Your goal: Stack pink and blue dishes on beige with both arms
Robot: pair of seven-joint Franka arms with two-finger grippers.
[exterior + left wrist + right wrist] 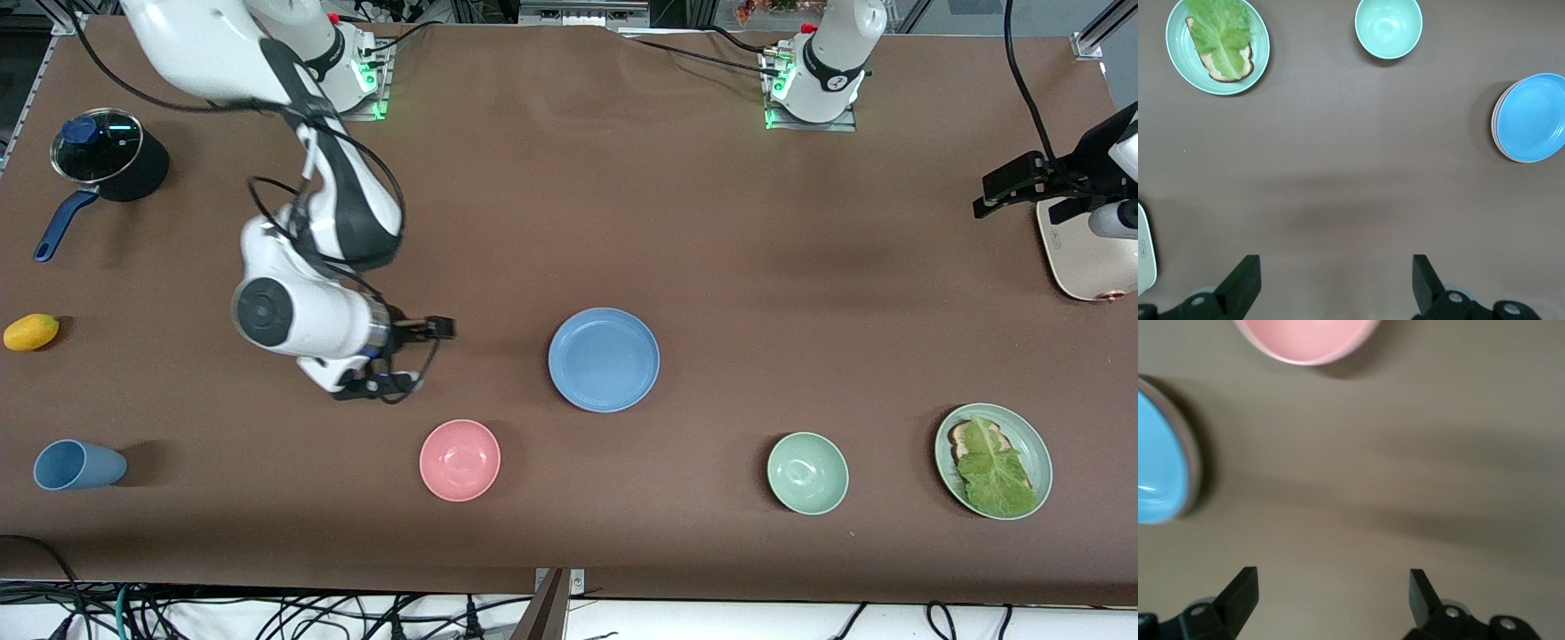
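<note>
A robotics lab set up as a mock kitchen: two white arms bolted to a brown-covered bench (569, 222), loose black cables (267, 613) trailing under its edge, aluminium framing (1095, 36) at the corners, and toy-like tableware (806, 473) laid out.

Matte blue plate (604, 359) on brown cloth-covered table (711, 222)

Pink plate (1499, 137) mostly hidden under blue plate (1531, 117); beige rim visible beneath pink.
</note>
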